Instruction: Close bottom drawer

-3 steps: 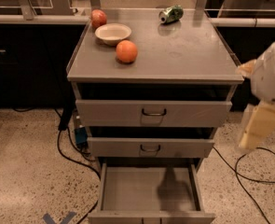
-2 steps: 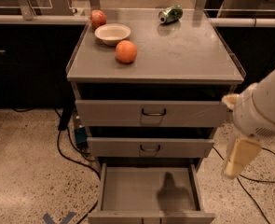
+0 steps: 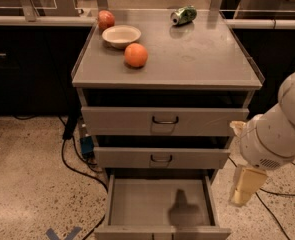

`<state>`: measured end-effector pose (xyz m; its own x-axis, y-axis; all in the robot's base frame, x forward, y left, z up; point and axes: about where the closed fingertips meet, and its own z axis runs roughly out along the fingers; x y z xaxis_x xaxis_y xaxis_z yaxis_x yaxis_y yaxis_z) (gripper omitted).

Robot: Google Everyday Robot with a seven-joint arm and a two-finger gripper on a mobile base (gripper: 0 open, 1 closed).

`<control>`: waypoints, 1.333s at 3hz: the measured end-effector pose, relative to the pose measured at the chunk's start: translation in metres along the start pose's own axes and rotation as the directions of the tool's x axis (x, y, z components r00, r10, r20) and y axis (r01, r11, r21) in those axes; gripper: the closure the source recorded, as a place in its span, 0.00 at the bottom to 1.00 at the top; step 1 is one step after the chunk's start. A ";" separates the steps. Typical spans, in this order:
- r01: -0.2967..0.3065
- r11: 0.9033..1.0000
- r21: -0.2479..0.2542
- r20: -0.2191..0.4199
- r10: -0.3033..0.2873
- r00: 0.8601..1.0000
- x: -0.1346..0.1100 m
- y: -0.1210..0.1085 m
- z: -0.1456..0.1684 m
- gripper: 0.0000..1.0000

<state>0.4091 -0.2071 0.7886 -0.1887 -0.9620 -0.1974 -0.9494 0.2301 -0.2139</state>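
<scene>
While bottom drawer stands open: tool hangs just right of it.
Tool state: wide open, empty.
Risk: off-centre push may jam it.

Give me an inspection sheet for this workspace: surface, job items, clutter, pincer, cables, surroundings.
Surface: grey cabinet top, holding loose items at the back and left.
Job's things: bottom drawer pulled out, grey tray bare, not yet closed.
Clutter: orange, bowl, red fruit, and a can lying on its side.
Grippers: pincer hangs to the right of the bottom drawer, apart from it.
Cables: black cables on the floor on both sides of the cabinet.
Surroundings: speckled floor, dark counters behind.
</scene>
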 end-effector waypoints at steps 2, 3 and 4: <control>0.027 0.999 0.020 -0.024 -0.027 0.999 0.023 -0.002 0.069 0.00; 0.048 0.998 0.037 -0.038 -0.046 0.998 0.033 -0.002 0.105 0.00; 0.055 0.997 0.049 -0.061 -0.052 0.997 0.046 0.008 0.137 0.00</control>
<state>0.4278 -0.2295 0.6464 -0.1537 -0.9799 -0.1268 -0.9449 0.1833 -0.2714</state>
